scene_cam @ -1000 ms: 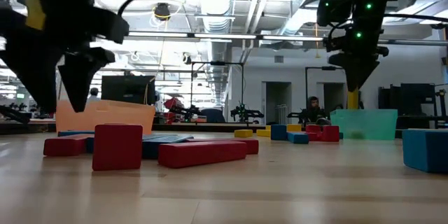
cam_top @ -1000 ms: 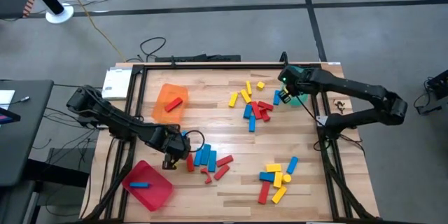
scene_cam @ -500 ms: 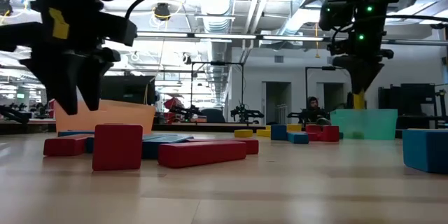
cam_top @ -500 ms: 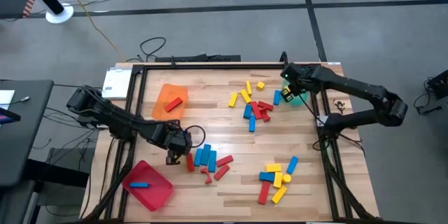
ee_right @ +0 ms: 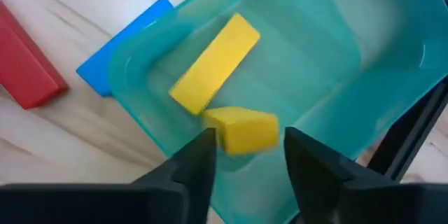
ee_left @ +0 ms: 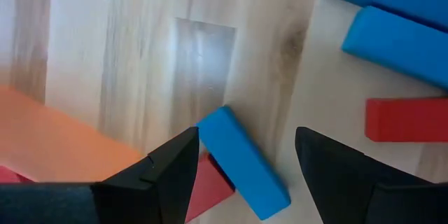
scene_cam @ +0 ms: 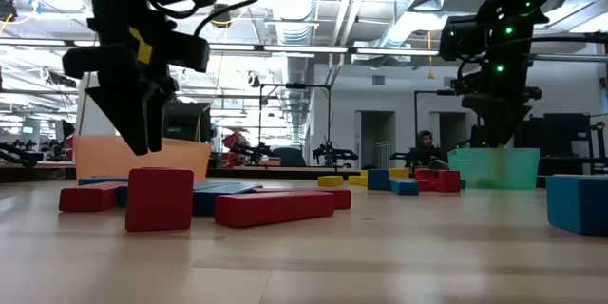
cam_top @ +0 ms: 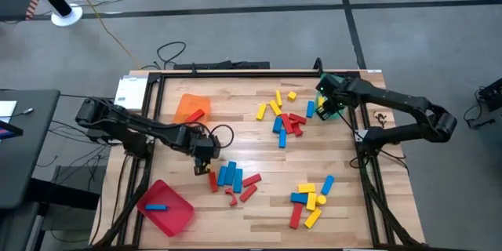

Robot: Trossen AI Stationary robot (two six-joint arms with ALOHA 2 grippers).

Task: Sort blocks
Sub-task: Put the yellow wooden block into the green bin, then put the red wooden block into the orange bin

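Red, blue and yellow blocks lie in three loose groups on the wooden table: mid-table (cam_top: pixel 286 118), near right (cam_top: pixel 310 200) and near left (cam_top: pixel 231 179). My left gripper (cam_top: pixel 202 157) hangs open above the near-left group. In its wrist view its fingers (ee_left: pixel 246 136) stand on either side of a blue block (ee_left: pixel 241 164) that leans on a red block (ee_left: pixel 210 185). My right gripper (cam_top: pixel 328 103) is open over the green tray (ee_right: pixel 336 49). In the tray a yellow bar (ee_right: pixel 213 63) lies flat. A second, blurred yellow block (ee_right: pixel 241 129) shows below the fingertips (ee_right: pixel 246 136).
An orange tray (cam_top: pixel 188 108) at the far left holds a red block. A red tray (cam_top: pixel 166 208) at the near left holds a blue block. A white box (cam_top: pixel 129 92) sits at the far left corner. A dark frame rims the table.
My left gripper has moved toward the far edge and a little right, away from the red tray, to above the near-left blocks. My right gripper has sunk a little toward the green tray. The yellow block that hung from its fingertips no longer shows there in the low view.
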